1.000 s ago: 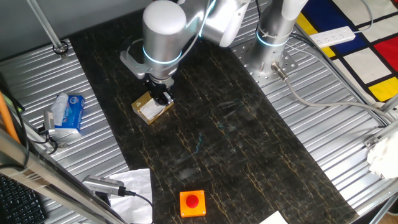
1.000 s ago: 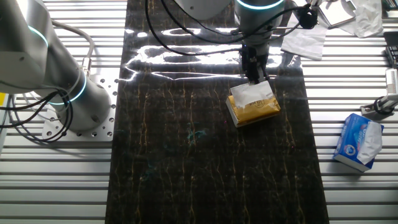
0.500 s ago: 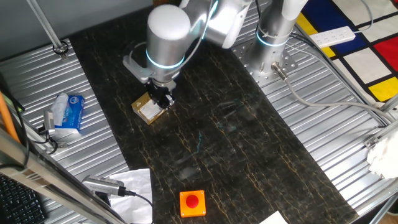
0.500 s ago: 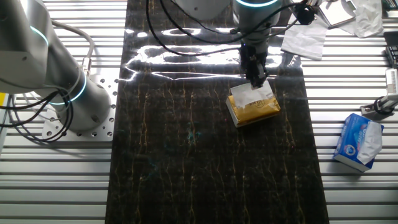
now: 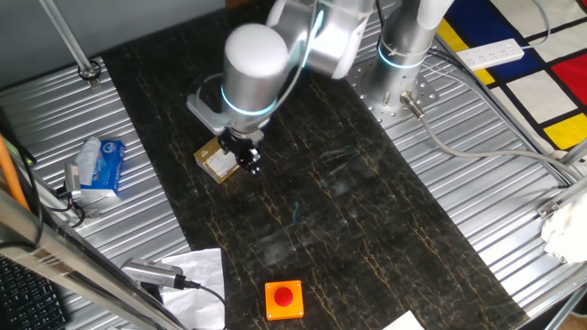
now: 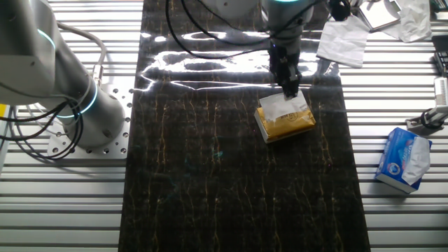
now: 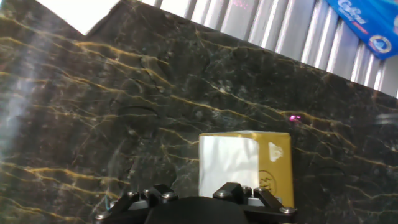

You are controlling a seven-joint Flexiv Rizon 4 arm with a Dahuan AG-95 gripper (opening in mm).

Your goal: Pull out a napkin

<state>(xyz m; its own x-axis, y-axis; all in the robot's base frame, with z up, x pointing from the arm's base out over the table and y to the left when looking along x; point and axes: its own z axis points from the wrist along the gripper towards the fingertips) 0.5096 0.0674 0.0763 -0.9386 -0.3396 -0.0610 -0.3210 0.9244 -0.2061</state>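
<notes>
A: Dark marbled matting point(image 5: 367, 229) runs across the ribbed metal table point(image 5: 156, 128). Going left to right in one fixed view: a blue-and-white tissue packet point(image 5: 99, 167) at nine o'clock, then the gold-brown tissue box point(image 5: 220, 161), and the gripper point(image 5: 246, 158) just at its three o'clock edge. An orange button box point(image 5: 283, 300) sits down at six o'clock.

B: And the napkin?

A: The napkin point(image 7: 226, 160) lies folded in the box's opening, a white sheet across the left part of the lid in the hand view, with a slightly raised edge at its twelve o'clock side.

B: Is the claw clenched or released?

A: Released, about half open; the fingers show in the fixed views, but only the finger bases show at six o'clock in the hand view.

B: How will it handle?

A: My guess: very light, soft, easily torn. Pinch the raised fold near its middle and draw straight up; the light box may lift along
</notes>
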